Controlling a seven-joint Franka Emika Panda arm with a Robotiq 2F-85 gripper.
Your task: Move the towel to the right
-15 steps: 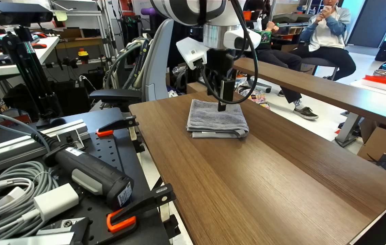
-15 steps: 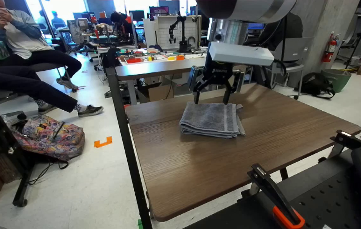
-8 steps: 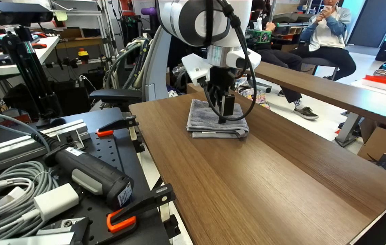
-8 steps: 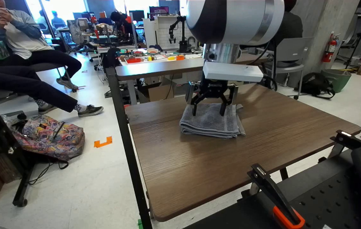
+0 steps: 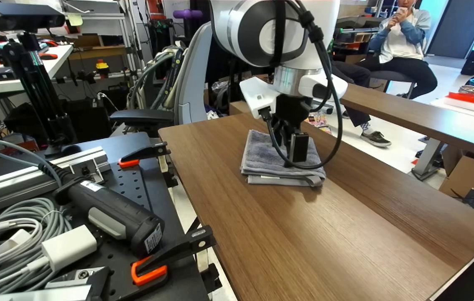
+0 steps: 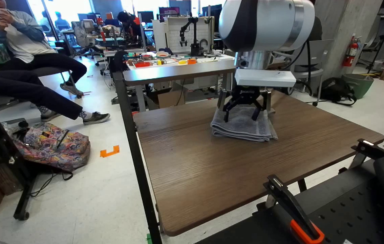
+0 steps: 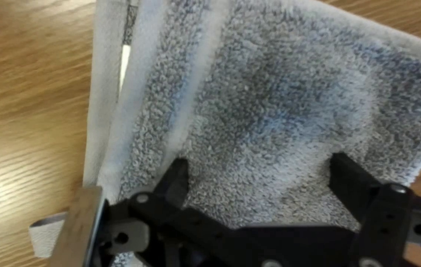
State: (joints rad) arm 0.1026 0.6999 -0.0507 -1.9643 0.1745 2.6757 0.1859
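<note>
A folded grey cloth towel [image 6: 242,129] lies beneath a black two-fingered gripper [image 6: 240,118], jaws wide apart. Fingertips [image 7: 346,177] apparently touch its top.

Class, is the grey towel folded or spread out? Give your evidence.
Folded: the grey towel shows stacked layers along its edge in both exterior views.

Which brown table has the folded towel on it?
The brown table under the end effector: the towel lies there. The other brown table stands apart, behind it in an exterior view, across a gap.
</note>
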